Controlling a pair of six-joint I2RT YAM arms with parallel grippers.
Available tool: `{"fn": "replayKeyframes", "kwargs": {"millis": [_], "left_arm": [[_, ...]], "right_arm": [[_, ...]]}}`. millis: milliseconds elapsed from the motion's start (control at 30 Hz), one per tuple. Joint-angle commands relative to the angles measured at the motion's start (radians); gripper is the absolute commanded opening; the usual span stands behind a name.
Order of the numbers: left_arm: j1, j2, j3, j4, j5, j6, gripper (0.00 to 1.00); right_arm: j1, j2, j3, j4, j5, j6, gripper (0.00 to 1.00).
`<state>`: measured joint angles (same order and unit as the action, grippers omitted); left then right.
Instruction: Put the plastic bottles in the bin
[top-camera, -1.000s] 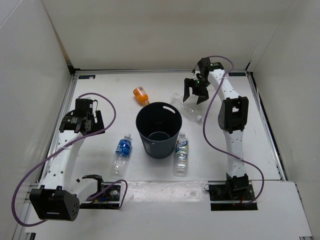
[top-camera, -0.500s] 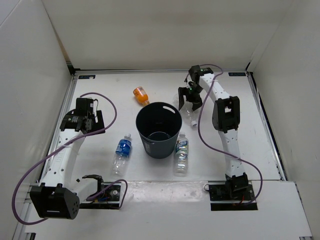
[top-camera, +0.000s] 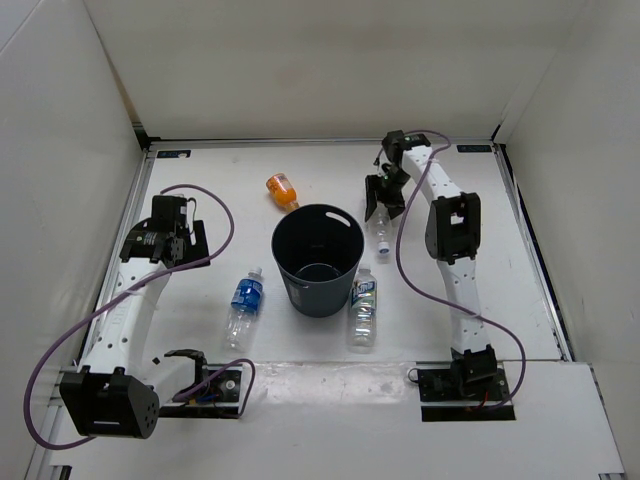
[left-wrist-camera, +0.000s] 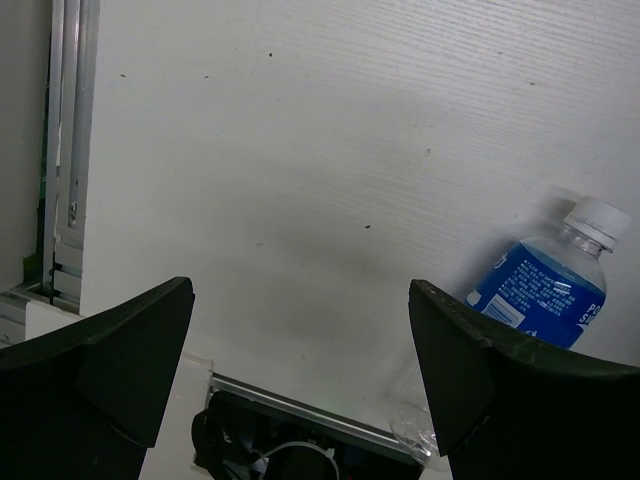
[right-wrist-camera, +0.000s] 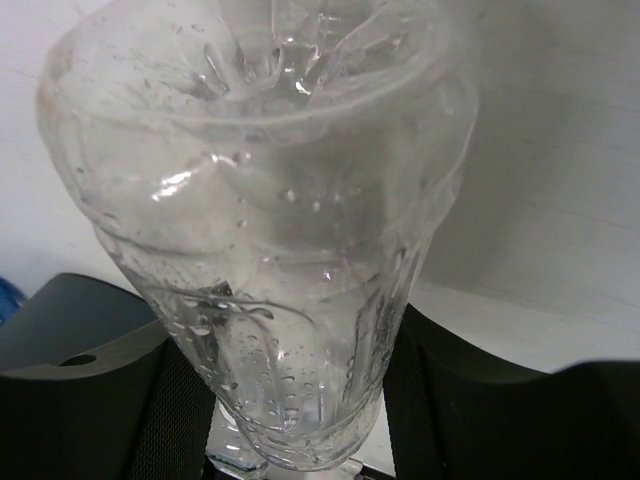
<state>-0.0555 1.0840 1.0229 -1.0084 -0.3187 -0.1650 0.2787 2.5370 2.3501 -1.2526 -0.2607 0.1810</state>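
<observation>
The dark grey-blue bin (top-camera: 318, 258) stands mid-table. My right gripper (top-camera: 381, 201) is shut on the clear unlabelled bottle (top-camera: 381, 230) just right of the bin's far rim; in the right wrist view that bottle (right-wrist-camera: 270, 230) fills the frame between both black fingers (right-wrist-camera: 95, 370). A blue-labelled bottle (top-camera: 244, 304) lies left of the bin, also seen as the blue-labelled bottle (left-wrist-camera: 545, 290) in the left wrist view. A bottle with a white-blue label (top-camera: 362, 308) lies right of the bin. The short orange bottle (top-camera: 282, 190) lies behind the bin. My left gripper (top-camera: 168, 240) hangs open at the left, holding nothing.
White walls enclose the table on three sides. A metal rail (top-camera: 320, 145) runs along the far edge. Purple cables loop from both arms. A dark clamp (top-camera: 200, 375) sits at the near edge by the left arm's base.
My right gripper came down over the clear unlabelled bottle and shut on it. The bottle turned from slanting to pointing toward the near side. The left arm stayed still.
</observation>
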Motion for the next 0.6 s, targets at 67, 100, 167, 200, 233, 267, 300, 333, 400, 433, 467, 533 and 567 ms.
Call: {"fn": "replayKeyframes", "kwargs": {"millis": [67,100,167,200,233,267,300,333,400,433,467,533,567], "left_arm": [[-0.004,-0.003,0.009,0.037,-0.008,-0.001,0.99],[-0.004,-0.001,0.008,0.047,-0.01,-0.001,0.99],[-0.003,0.004,0.011,0.05,-0.023,-0.004,0.99],[-0.003,0.004,0.014,0.054,-0.029,-0.007,0.99],[-0.004,0.002,0.014,0.057,-0.031,-0.01,0.99],[-0.004,0.002,0.009,0.08,-0.031,-0.011,0.99],[-0.004,0.004,0.008,0.088,-0.03,-0.014,0.99],[-0.004,0.008,0.006,0.102,-0.031,-0.022,0.99],[-0.003,0.014,-0.006,0.12,-0.039,-0.06,0.99],[-0.003,0.017,-0.004,0.129,-0.037,-0.065,0.99],[-0.003,0.025,0.0,0.143,-0.016,-0.067,0.99],[-0.004,0.034,0.002,0.166,0.001,-0.08,0.99],[-0.004,0.037,0.005,0.183,0.032,-0.088,0.99]], "right_arm": [[-0.076,-0.075,0.11,0.024,-0.066,0.063,0.12],[-0.096,-0.092,0.112,0.042,-0.107,0.072,0.03],[-0.121,-0.168,0.11,0.117,-0.176,0.072,0.0],[-0.128,-0.185,0.1,0.134,-0.201,0.066,0.0],[-0.131,-0.202,0.103,0.153,-0.289,0.045,0.0],[-0.141,-0.24,0.103,0.204,-0.313,0.044,0.0],[-0.145,-0.279,0.112,0.212,-0.33,0.048,0.0],[-0.154,-0.317,0.11,0.225,-0.386,0.069,0.0],[-0.173,-0.4,0.077,0.266,-0.472,0.068,0.0],[-0.18,-0.427,0.057,0.287,-0.498,0.066,0.0],[-0.182,-0.452,0.023,0.306,-0.541,0.081,0.0],[-0.191,-0.538,-0.033,0.404,-0.621,0.118,0.0],[-0.191,-0.559,-0.087,0.438,-0.714,0.183,0.0]]}}
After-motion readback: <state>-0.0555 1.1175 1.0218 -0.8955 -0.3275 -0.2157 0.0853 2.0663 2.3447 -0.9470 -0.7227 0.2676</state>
